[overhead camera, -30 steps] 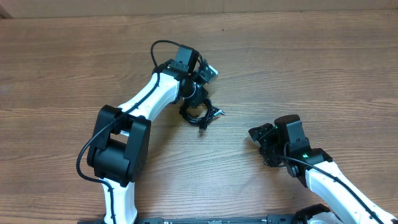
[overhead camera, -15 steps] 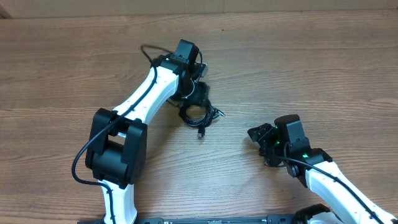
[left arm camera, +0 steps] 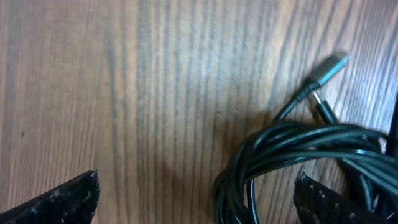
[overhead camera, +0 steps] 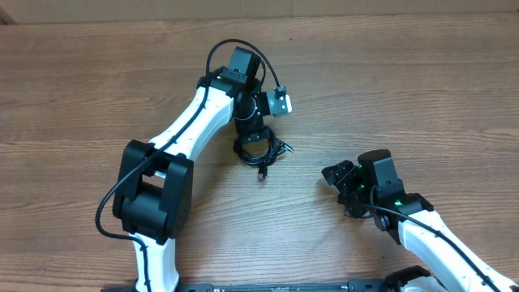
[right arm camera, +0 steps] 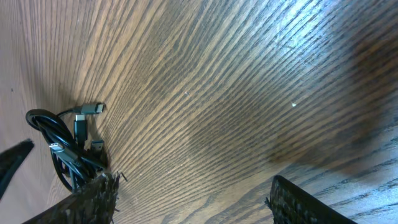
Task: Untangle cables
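1. The cables point(overhead camera: 261, 152) lie as one tight black knot of loops just left of centre in the overhead view, on the wooden table point(overhead camera: 422, 81). No strand is pulled free, so I judge the task to be at its first step: getting hold of the bundle.
2. The left gripper point(overhead camera: 251, 130) hangs directly over the upper edge of the knot. In the left wrist view its jaws stand wide apart and hold nothing. The loops fill the lower right of that frame, close to the right fingertip point(left arm camera: 320, 199), and a silvery plug point(left arm camera: 329, 65) points to the upper right.
3. The right gripper point(overhead camera: 336, 173) sits well apart from the knot, lower right of centre in the overhead view. Its jaws are also spread and empty, with the cables at the far left edge of the right wrist view.
4. The next move probably calls for the left jaws to drop and close on an outer loop or a plug end. The right arm must then come in and take another strand.
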Tool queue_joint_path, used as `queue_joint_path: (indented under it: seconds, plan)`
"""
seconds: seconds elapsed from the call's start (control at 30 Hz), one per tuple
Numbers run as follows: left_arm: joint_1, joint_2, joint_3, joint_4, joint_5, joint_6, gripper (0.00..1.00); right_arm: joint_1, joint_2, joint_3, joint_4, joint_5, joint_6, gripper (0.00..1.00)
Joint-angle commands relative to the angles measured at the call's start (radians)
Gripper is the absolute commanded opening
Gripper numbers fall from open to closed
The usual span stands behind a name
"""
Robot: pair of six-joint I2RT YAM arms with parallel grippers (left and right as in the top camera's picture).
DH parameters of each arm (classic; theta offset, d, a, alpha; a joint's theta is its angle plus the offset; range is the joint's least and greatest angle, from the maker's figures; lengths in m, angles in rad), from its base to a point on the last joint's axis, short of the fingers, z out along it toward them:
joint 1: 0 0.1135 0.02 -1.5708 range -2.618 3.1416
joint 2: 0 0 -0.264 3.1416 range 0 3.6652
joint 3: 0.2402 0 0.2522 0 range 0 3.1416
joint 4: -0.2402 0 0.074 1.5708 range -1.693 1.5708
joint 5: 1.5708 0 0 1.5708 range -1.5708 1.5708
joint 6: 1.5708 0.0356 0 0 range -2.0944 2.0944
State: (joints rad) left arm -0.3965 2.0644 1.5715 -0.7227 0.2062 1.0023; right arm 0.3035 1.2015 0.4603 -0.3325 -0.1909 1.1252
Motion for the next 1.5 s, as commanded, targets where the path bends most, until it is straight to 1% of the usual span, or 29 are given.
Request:
queue_joint_path:
  seconds: [0.0,0.1,0.2,0.27,0.33,0.37,0.4,0.43,0.47,0.53,0.67,0.7,0.73,0.77,0.8,0.87,0.9,0.93,0.97,1.0,1.03,1.07,1.1,1.2,1.27,1.33,1.37,1.4,1.47]
  plan:
    - [0.005,0.042,0.006,-0.022,0.025,0.135,0.99,0.001,0.002,0.013,0.008,0.015,-0.009,0.76]
    - [0.005,0.06,0.005,-0.021,0.073,0.16,0.99,0.0,0.001,0.012,0.014,0.005,-0.008,0.76]
    - [0.005,0.088,0.006,-0.02,0.129,0.165,0.9,-0.002,0.002,0.012,0.016,0.023,-0.008,0.76]
    - [0.005,0.116,0.005,-0.023,0.143,0.164,0.89,-0.003,0.001,0.012,0.021,0.0,-0.008,0.76]
    - [0.005,0.143,0.005,-0.026,0.141,0.165,0.82,-0.004,0.002,0.012,0.019,0.004,-0.008,0.76]
    - [0.005,0.153,0.006,-0.025,0.142,0.165,0.68,-0.004,0.002,0.012,0.014,0.02,-0.008,0.76]
    - [0.005,0.154,0.006,-0.025,0.142,0.164,0.47,-0.004,0.002,0.012,0.013,0.023,-0.008,0.76]
    - [0.005,0.153,0.006,-0.024,0.142,0.157,0.07,-0.005,0.001,0.012,0.015,0.008,-0.008,0.76]
    - [0.005,0.148,0.008,-0.024,0.142,0.134,0.04,-0.005,0.001,0.012,0.017,-0.002,-0.008,0.76]
    - [0.005,0.138,0.023,-0.021,0.141,0.037,0.04,-0.007,0.002,0.012,0.016,0.016,-0.008,0.76]
    - [0.005,0.129,0.076,-0.021,0.122,-0.262,0.04,-0.009,0.002,0.012,0.023,0.005,-0.008,0.76]
    - [0.005,0.129,0.09,-0.021,0.12,-0.357,0.04,-0.009,0.002,0.012,0.02,0.019,-0.008,0.76]
    - [0.004,0.129,0.11,-0.023,0.12,-0.536,0.04,-0.009,0.002,0.012,0.02,0.018,-0.008,0.75]
    - [0.005,0.129,0.118,-0.025,0.12,-0.621,0.04,-0.009,0.002,0.012,0.02,0.008,-0.008,0.75]
    - [0.005,0.129,0.129,-0.034,0.12,-0.805,0.04,-0.01,0.001,0.012,0.02,-0.002,-0.009,0.75]
    - [0.005,0.129,0.129,-0.048,0.12,-0.981,0.04,-0.01,0.002,0.012,0.015,0.016,-0.008,0.75]
    - [0.004,0.129,0.129,-0.079,0.126,-1.13,0.09,-0.01,0.002,0.012,0.012,0.017,-0.008,0.75]
    - [0.003,0.129,0.129,-0.12,0.128,-1.269,0.2,-0.01,0.001,0.012,0.012,-0.001,-0.008,0.75]
    - [0.0,0.129,0.129,-0.169,0.127,-1.333,0.35,-0.012,0.001,0.012,0.012,-0.004,-0.009,0.75]
    - [-0.003,0.129,0.129,-0.195,0.127,-1.35,0.42,-0.012,0.002,0.012,0.011,0.003,-0.009,0.75]
    - [-0.005,0.129,0.129,-0.221,0.122,-1.338,0.71,-0.011,0.002,0.012,0.008,0.025,-0.009,0.75]
    - [-0.006,0.129,0.129,-0.225,0.115,-1.312,0.93,-0.011,0.002,0.012,0.008,0.019,-0.009,0.75]
    - [-0.006,0.129,0.129,-0.224,0.115,-1.275,1.0,-0.011,0.002,0.012,0.009,0.002,-0.009,0.75]
    - [-0.002,0.129,0.129,-0.223,0.087,-1.125,1.0,-0.011,0.002,0.012,0.008,0.03,-0.009,0.75]
    - [0.005,0.129,0.129,-0.223,0.071,-1.113,0.98,-0.011,0.002,0.012,0.009,0.004,-0.009,0.75]
    - [0.01,0.129,0.129,-0.22,0.071,-1.113,0.88,-0.012,0.004,0.012,0.004,0.029,-0.009,0.76]
    - [0.015,0.129,0.13,-0.216,0.071,-1.114,0.79,-0.011,0.004,0.012,0.004,0.034,-0.009,0.76]
    - [0.018,0.129,0.132,-0.215,0.072,-1.114,0.77,-0.011,0.004,0.012,0.005,0.025,-0.008,0.76]
    - [0.026,0.129,0.144,-0.216,0.073,-1.114,0.56,-0.014,0.003,0.012,0.008,0.013,-0.009,0.76]
